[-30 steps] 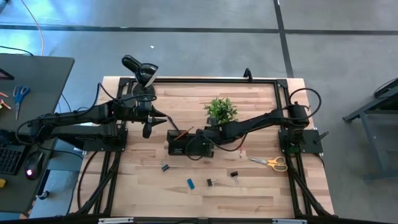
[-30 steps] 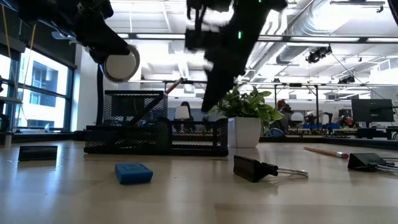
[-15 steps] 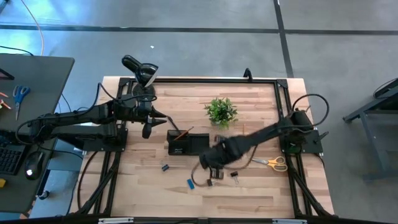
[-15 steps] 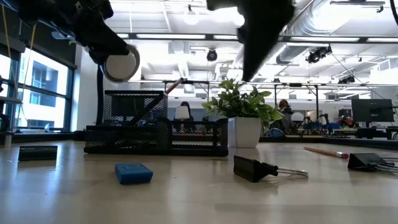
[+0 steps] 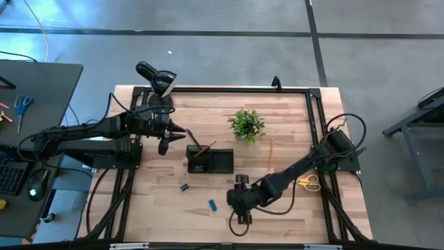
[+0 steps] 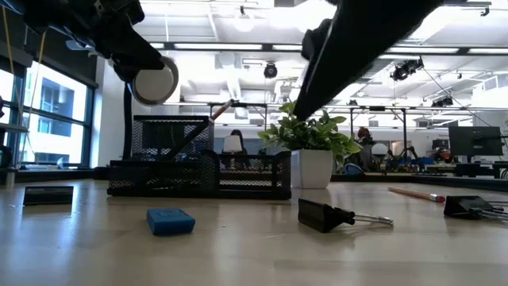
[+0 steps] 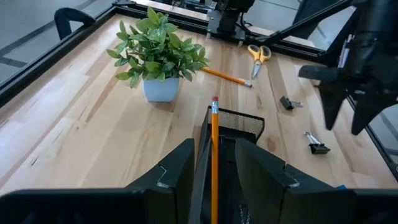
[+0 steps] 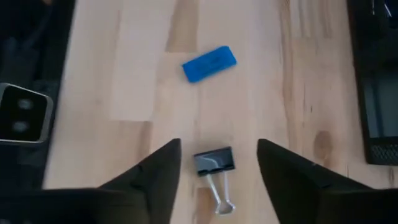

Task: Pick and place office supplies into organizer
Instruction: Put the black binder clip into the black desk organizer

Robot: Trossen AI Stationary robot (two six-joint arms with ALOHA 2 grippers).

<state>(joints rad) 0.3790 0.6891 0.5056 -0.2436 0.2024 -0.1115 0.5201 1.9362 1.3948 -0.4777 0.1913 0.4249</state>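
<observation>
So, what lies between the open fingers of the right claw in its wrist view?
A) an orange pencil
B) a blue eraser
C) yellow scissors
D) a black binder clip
D: the black binder clip sits on the wood between the fingers of the right claw, with the blue eraser farther off.

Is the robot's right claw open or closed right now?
Open. The right gripper hangs over a binder clip, fingers spread either side, not touching.
</observation>
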